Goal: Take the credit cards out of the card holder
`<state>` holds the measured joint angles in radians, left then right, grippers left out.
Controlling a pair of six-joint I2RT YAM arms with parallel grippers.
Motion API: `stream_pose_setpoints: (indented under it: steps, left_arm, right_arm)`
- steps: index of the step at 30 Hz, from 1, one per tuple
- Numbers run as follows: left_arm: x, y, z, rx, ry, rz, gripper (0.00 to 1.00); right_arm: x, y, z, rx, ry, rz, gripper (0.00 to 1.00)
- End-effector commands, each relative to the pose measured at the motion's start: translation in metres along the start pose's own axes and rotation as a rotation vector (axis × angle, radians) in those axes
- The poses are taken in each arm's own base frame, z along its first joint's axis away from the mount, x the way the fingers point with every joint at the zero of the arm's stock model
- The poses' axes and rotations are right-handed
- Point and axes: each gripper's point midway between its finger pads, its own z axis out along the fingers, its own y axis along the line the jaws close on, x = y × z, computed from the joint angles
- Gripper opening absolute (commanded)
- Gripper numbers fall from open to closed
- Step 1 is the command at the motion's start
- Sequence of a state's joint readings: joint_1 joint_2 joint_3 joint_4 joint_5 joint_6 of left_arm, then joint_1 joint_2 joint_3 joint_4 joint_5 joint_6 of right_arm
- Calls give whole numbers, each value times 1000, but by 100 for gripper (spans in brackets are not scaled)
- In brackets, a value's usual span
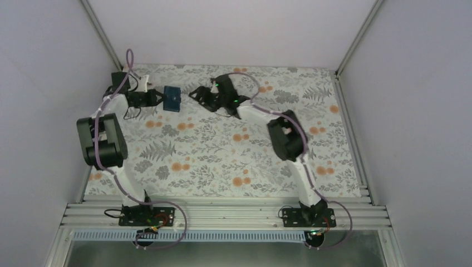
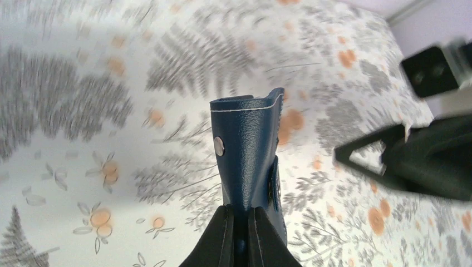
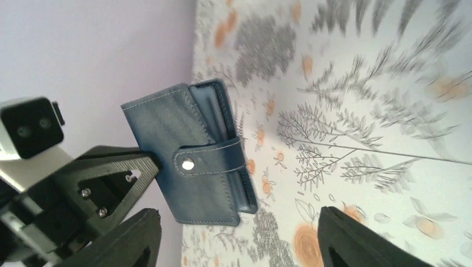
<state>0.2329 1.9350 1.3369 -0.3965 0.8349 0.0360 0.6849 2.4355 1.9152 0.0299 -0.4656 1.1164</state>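
The left pincer (image 1: 160,100) is clamped tight on one edge of the card holder (image 1: 172,98), holding it off the table (image 1: 222,161) at about eleven o'clock, its tab (image 3: 209,158) snapped closed. At the holder's three o'clock, the right pincer (image 1: 193,94) stands wide, near it but touching nothing.

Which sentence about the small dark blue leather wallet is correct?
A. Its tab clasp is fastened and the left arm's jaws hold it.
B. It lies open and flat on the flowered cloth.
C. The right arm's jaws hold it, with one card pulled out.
A: the small dark blue leather wallet has its tab clasp snapped shut, and the left gripper pinches one end with its jaws closed.
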Motion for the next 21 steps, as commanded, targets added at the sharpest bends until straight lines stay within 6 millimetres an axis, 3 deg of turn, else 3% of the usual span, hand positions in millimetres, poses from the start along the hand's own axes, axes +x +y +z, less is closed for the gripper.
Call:
stream_pose_setpoints:
  steps: [1, 2, 3, 4, 10, 14, 21]
  left_arm:
    - [-19, -71, -40, 91, -47, 304, 2]
    - [-21, -87, -47, 110, -52, 363, 2]
    - [-21, -103, -53, 126, -53, 406, 2]
    - [-22, -120, -59, 140, -53, 448, 2]
    - [-22, -241, -121, 382, -119, 632, 2]
    - [-13, -306, -151, 494, -115, 701, 3]
    - [0, -350, -173, 532, -147, 757, 2]
  right_arm:
    - [-51, 64, -109, -85, -219, -328, 78]
    - [-54, 88, -139, -109, -273, -412, 87]
    - [-53, 98, -160, -113, -302, -499, 97]
    - [-50, 106, -176, -115, -319, -582, 99]
    - [-6, 169, -267, -371, -291, -897, 100]
    - [12, 201, -278, -445, -230, -957, 100]
    - [68, 246, -284, -587, -156, -1130, 100]
